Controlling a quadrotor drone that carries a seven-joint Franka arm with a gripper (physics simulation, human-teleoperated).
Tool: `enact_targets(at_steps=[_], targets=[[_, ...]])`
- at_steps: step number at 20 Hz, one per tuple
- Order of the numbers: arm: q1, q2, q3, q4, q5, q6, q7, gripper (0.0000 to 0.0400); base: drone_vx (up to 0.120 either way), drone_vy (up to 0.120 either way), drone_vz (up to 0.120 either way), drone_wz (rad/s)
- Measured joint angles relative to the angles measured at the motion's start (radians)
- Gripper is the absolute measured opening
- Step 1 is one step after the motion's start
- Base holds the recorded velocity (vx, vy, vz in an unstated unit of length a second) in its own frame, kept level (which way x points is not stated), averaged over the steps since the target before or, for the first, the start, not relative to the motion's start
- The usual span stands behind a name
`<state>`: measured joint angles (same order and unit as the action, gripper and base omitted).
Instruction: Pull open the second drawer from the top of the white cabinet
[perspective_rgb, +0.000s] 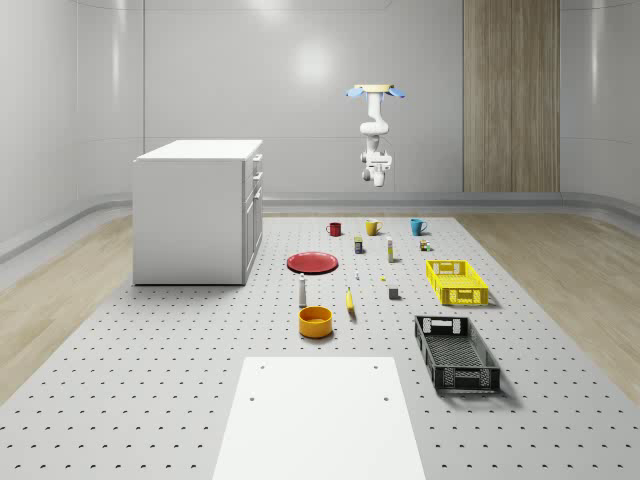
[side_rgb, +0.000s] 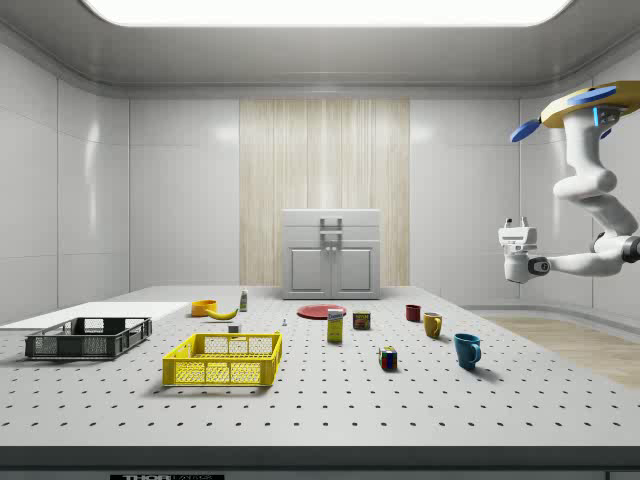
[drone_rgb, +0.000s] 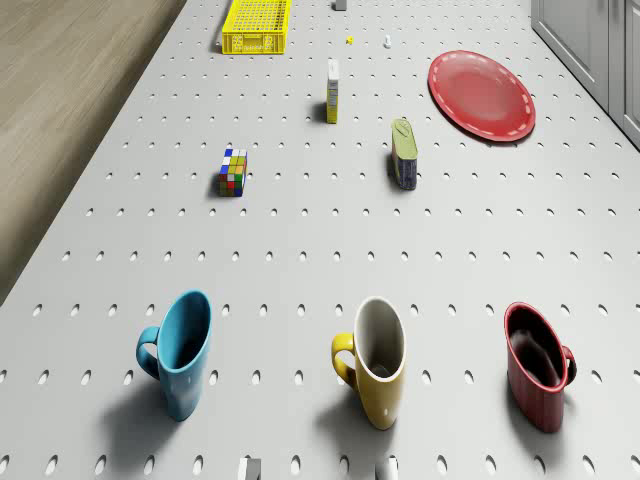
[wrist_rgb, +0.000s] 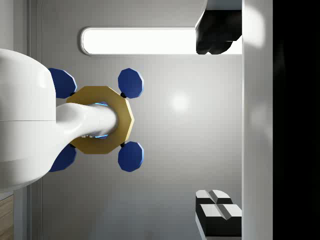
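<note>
The white cabinet stands on the pegboard table at the whole-scene view's left, its drawers stacked on the face towards the table's middle. The second drawer from the top is closed, and its handle sits under the top drawer's handle. The drone hovers high above the far end of the table, over the row of cups and well away from the cabinet. Its arm hangs down and curls back up, so my gripper points upward in the air. In the wrist view the gripper is open and empty, facing the drone's underside.
Blue cup, yellow cup and red cup stand below the drone. A red plate, can, colour cube, yellow crate, black crate and orange bowl lie further along the table.
</note>
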<state>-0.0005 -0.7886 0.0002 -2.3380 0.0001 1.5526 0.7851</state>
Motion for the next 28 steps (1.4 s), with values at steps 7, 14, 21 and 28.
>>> enact_targets(at_steps=[7,14,21,28], targets=[[-0.003,0.032,0.002,0.149,0.001,-0.112,-0.002,0.0318,0.000,-0.040,0.000,0.000],[0.090,0.062,-0.372,0.148,0.562,-0.178,-0.096,0.0314,0.046,-0.109,0.000,0.000],[0.206,0.033,-0.608,0.005,0.915,-0.174,-0.149,0.0308,0.120,-0.120,0.051,0.000],[0.282,-0.005,-0.692,-0.055,1.004,-0.144,-0.157,0.0306,0.120,-0.120,0.046,0.000]])
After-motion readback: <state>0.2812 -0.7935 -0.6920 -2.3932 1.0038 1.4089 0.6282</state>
